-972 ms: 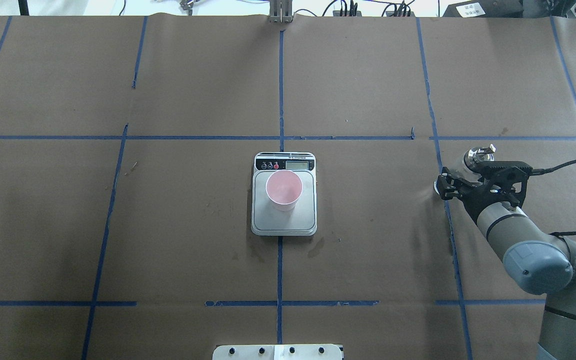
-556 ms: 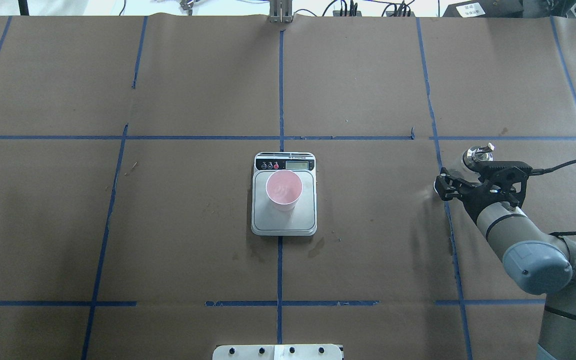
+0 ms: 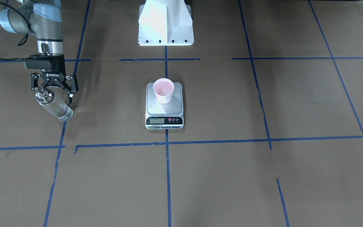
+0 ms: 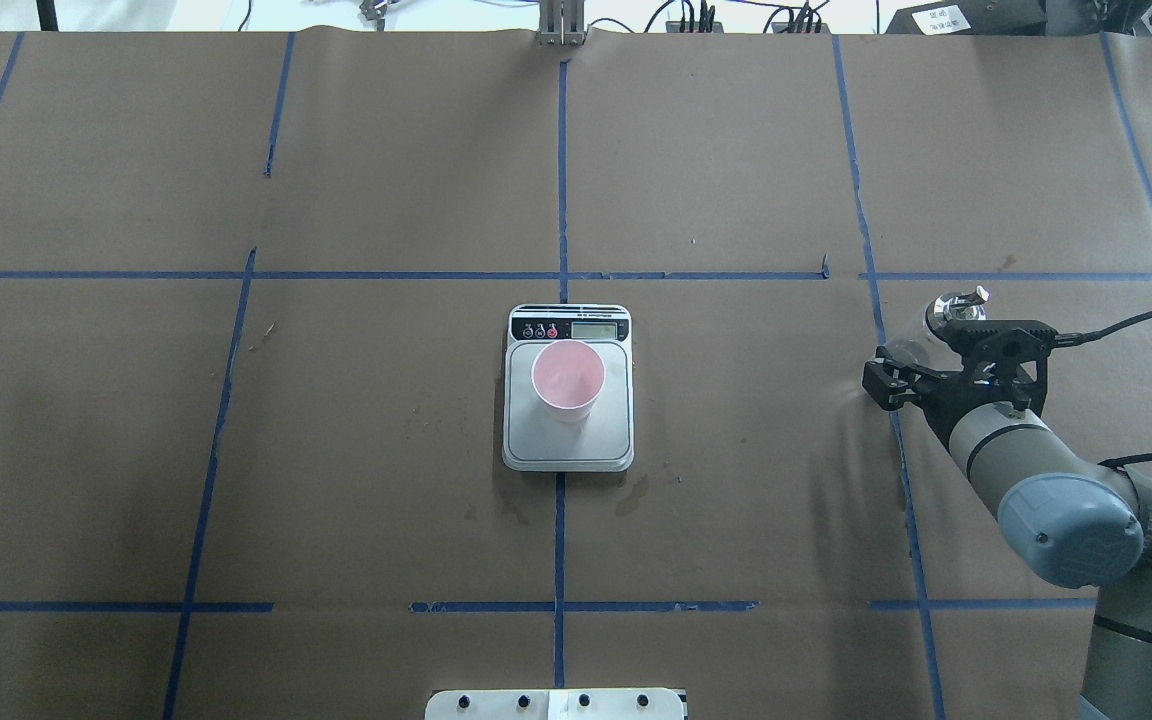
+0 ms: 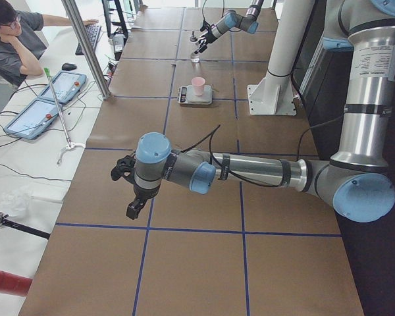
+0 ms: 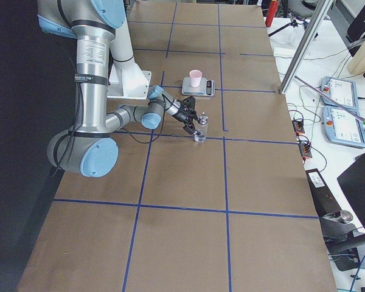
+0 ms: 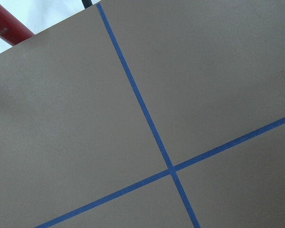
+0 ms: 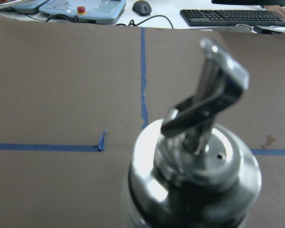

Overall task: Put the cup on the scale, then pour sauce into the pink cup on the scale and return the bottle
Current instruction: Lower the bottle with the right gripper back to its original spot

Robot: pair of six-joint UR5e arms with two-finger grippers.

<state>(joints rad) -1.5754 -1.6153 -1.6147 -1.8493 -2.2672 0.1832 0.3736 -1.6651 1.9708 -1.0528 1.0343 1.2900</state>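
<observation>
The pink cup [image 3: 163, 90] stands upright on the scale [image 3: 156, 108] at the table's middle; in the overhead view the cup [image 4: 568, 378] sits on the scale's steel platform [image 4: 606, 440]. The clear glass bottle [image 3: 55, 107] with its silver cap [image 4: 954, 308] stands upright on the table at my right. My right gripper [image 3: 53, 91] is open, its fingers spread on either side of the bottle's cap and apart from it. The right wrist view shows the cap and spout [image 8: 199, 166] close up. My left gripper [image 5: 128, 191] shows only in the exterior left view, where it is open.
The white robot base [image 3: 165, 22] stands behind the scale. Blue tape lines cross the brown paper. An operator [image 5: 16, 46], a keyboard and control panels are beyond the table's far edge. A red cylinder [image 5: 6, 282] lies off the table's left end.
My right gripper's fingers have spread wider and the hand has drawn back a little toward the robot. The bottle, cup and scale have stayed in place.
</observation>
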